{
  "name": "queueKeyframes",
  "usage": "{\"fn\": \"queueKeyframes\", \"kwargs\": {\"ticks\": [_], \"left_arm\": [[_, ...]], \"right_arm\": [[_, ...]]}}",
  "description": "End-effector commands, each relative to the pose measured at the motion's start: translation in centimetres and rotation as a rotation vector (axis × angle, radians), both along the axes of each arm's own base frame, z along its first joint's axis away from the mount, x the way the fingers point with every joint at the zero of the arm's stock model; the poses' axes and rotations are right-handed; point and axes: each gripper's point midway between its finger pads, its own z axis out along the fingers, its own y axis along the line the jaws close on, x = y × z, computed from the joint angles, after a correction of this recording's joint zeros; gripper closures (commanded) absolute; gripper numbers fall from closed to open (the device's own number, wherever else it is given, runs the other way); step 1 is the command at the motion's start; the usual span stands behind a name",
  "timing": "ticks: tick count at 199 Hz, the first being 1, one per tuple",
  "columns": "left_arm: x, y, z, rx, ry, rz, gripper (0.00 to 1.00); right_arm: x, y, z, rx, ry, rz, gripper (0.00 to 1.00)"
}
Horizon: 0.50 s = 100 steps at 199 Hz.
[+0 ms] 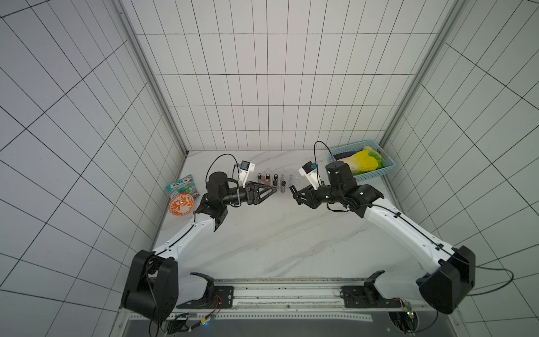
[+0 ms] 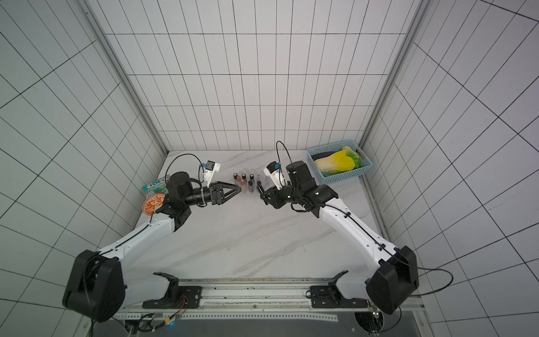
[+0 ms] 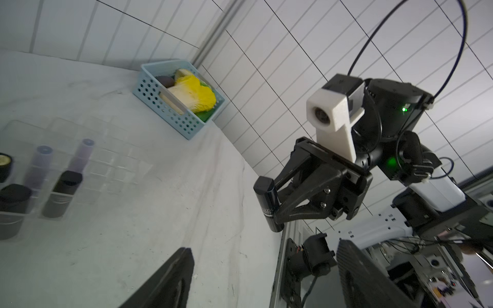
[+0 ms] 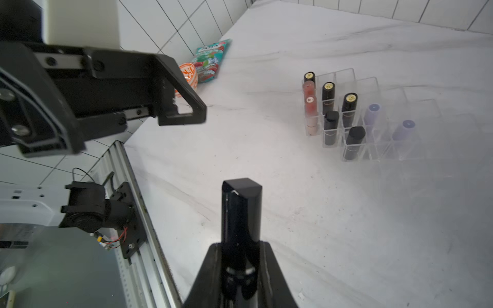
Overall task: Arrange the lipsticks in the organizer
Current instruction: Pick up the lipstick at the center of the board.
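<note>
The clear organizer (image 4: pixel 426 106) stands at the back middle of the marble table and shows in both top views (image 1: pixel 287 179) (image 2: pixel 256 179). Several lipsticks stand in its slots: black ones (image 4: pixel 328 92), pink ones (image 4: pixel 310 106) and lavender ones (image 4: pixel 372 112). My right gripper (image 4: pixel 240 250) is shut on a glossy black lipstick (image 4: pixel 241 210), held above the table in front of the organizer's right side (image 1: pixel 292 190). My left gripper (image 3: pixel 266 280) faces it from the left (image 1: pixel 274 190), open and empty, its fingers (image 3: pixel 170 280) wide apart. A small gap separates the two grippers.
A light-blue perforated basket (image 1: pixel 335 151) with a yellow cabbage sits in the back right corner. A snack packet (image 1: pixel 182 186) and an orange patterned bowl (image 1: pixel 180 205) lie by the left wall. A metal rail (image 1: pixel 277 291) runs along the table's front edge.
</note>
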Motion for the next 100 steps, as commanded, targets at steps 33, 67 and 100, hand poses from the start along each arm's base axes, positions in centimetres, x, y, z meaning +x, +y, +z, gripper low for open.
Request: {"fn": "queueKeyframes", "kwargs": {"ticks": [33,67,100], "left_arm": [[-3.2,-4.2,3.5,-0.047,-0.115,-0.171,0.26],[-4.1,-5.3,4.0,-0.054,-0.13,-0.21,0.38],[-5.2,-6.6,3.3,-0.03,-0.119,-0.294,0.5]], "right_arm": [[-4.8,0.0,2.1,0.143,0.13,0.142,0.89],[-5.9,-0.1,2.9,0.18,0.151,0.177,0.89],[-6.0,0.0,3.3,0.194,0.15,0.179,0.89]]}}
